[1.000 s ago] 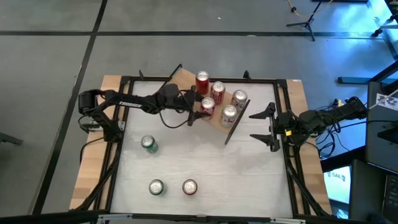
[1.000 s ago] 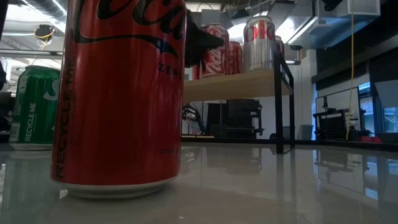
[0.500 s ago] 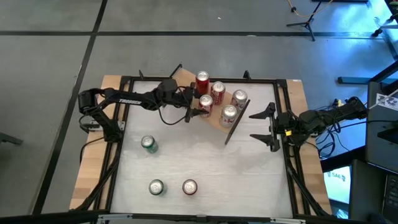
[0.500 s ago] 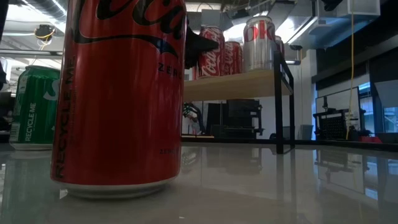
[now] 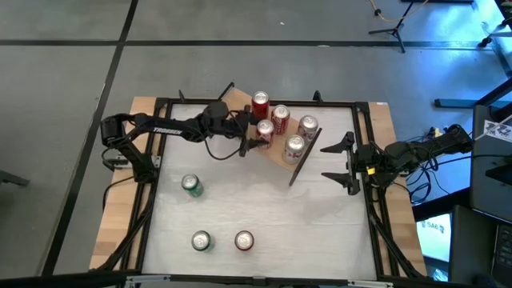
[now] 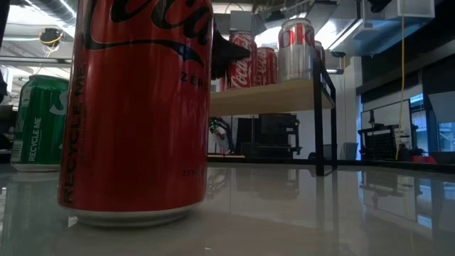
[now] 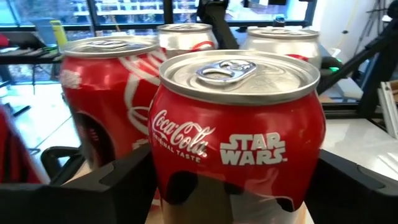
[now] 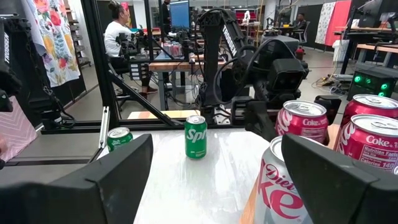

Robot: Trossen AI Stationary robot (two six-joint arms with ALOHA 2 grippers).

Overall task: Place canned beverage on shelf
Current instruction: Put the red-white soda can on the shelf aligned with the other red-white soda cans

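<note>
Your left gripper (image 5: 258, 139) reaches over the left end of the shelf (image 5: 282, 158), its fingers set on either side of a red can (image 5: 266, 134) that stands on the board. In the left wrist view that can (image 7: 239, 124) fills the picture, a Coca-Cola can with Star Wars lettering, upright, with a dark finger (image 7: 112, 186) low on each flank. The fingers sit close to the can's sides, but you cannot tell whether they press it or stand just clear, so whether the gripper clamps the can is not shown.

Four more cans share the shelf: a red one (image 5: 261, 105) at the back, another (image 5: 280, 117) just beside it, and two silver-topped ones (image 5: 308, 126) (image 5: 294, 146) toward the right end. From the low view you see the shelf (image 6: 274, 96) raised on thin black legs, cans standing along its top.

Your right gripper (image 5: 342, 162) waits at the right side of the table (image 5: 264, 208), fingers spread wide apart and holding nothing.

On the open table in front, a green can (image 5: 190, 186) stands left of centre, and nearer the front edge another green can (image 5: 201, 240) stands beside a red can (image 5: 244, 240).

In the right wrist view a person (image 8: 118, 34) sits in the room beyond the table.
</note>
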